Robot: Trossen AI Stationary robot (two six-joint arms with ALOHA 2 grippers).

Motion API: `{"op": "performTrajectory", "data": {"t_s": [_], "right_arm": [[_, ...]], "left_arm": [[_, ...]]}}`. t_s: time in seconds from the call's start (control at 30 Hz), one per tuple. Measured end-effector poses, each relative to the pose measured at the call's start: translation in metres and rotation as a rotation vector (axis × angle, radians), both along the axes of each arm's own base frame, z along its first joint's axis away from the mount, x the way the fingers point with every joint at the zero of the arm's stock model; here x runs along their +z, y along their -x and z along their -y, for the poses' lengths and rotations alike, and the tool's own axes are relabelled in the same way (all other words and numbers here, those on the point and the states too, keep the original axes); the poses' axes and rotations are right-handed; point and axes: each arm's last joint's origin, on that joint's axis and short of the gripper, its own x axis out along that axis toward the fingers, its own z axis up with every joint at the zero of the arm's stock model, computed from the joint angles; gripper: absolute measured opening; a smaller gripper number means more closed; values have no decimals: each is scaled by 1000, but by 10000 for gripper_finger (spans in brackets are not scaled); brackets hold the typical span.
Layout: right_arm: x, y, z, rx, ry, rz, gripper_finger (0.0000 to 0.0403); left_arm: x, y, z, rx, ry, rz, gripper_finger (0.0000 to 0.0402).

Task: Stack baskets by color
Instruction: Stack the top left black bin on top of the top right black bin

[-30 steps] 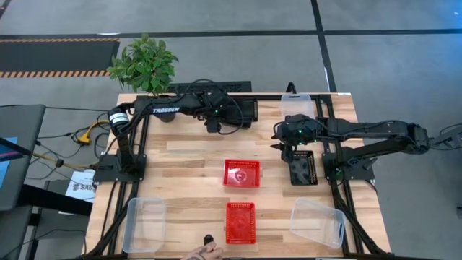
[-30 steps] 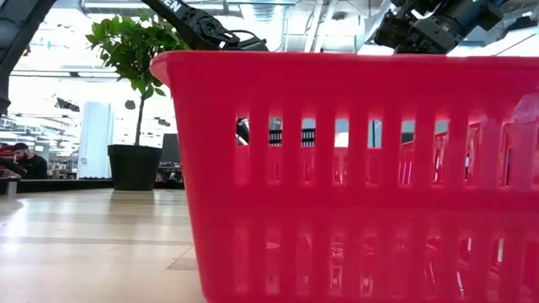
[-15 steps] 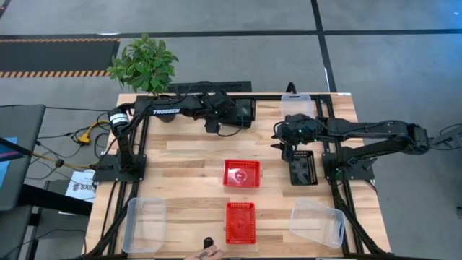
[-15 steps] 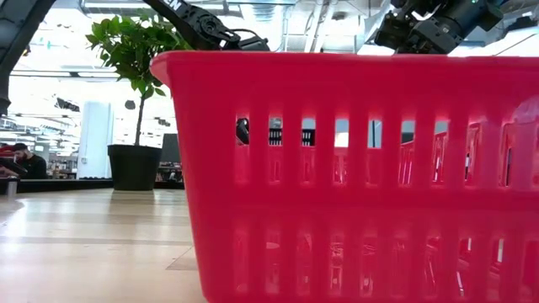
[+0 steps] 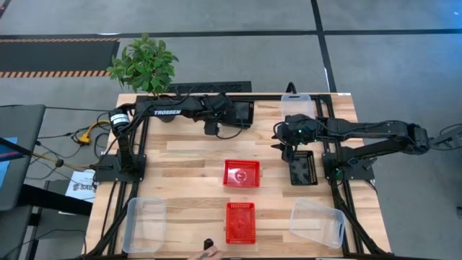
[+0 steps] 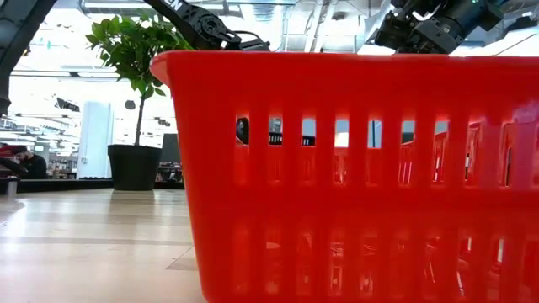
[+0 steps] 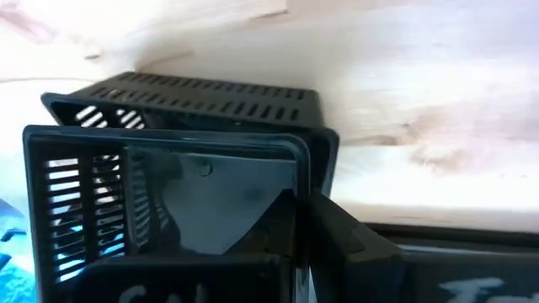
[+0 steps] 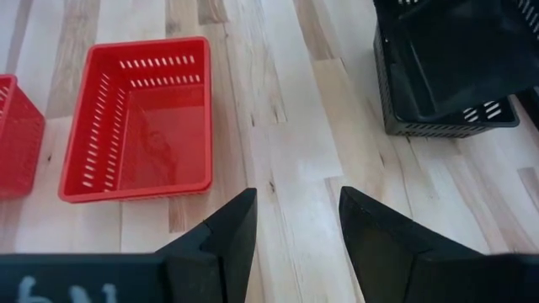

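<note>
Plainly the black perforated plastic basket (image 7: 168, 202) at the table's far edge is the thing in hand; the left gripper (image 5: 220, 118) is closed tight on its wall, one dark finger (image 7: 337, 244) showing outside that wall in the left wrist view; just beyond it, lower and touching or nearly so, sits a second black perforated basket (image 7: 194, 97), its long slotted side running roughly parallel to the held one's; so the likely next move is a short shift away from the wrist and then down, to nest one in the other, with little turning needed. A third black perforated basket (image 5: 303, 167) lies well apart on the right side of the wooden table (image 5: 188, 155), close by the right gripper (image 5: 286, 141), which hovers half-spread and empty; that arm is the nearer to it.
</note>
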Motion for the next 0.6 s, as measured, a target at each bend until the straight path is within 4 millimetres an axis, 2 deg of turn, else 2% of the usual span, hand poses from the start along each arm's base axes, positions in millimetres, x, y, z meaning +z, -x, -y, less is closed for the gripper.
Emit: {"op": "performTrajectory", "data": {"t_s": [0.23,0.4,0.6], "right_arm": [[0,0,0,0,-1,-5,191],[-1,1,0,2,-4,-15,191],[-3,3,-1,6,-9,-43,191]], "left_arm": [[0,-2,3,58,14,29,0],[-11,-6,4,124,68,-12,0],[-9,-20,7,205,115,5,0]]}}
